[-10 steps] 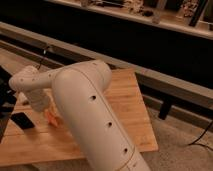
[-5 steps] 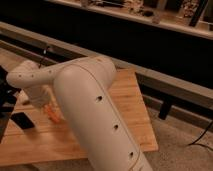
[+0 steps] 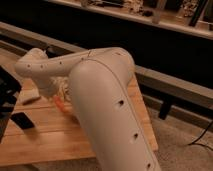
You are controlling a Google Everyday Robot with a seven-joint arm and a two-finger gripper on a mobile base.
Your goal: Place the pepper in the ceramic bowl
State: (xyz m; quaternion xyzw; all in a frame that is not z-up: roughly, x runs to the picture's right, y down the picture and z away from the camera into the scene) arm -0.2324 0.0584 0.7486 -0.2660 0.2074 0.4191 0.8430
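Observation:
My big white arm fills the middle of the camera view and bends back to the left over the wooden table. The gripper hangs at its end, mostly hidden behind the forearm. Just below it an orange-red bit of the pepper sticks out, a little above the tabletop, with the gripper shut on it. The ceramic bowl is hidden or out of view.
A flat black object lies on the table's left part, with a small pale piece beyond it. A dark shape stands at the left edge. Behind the table runs a long grey ledge; bare floor lies to the right.
The gripper has finished closing, and the arm's end has risen slightly. The pepper has moved up and a little right with it.

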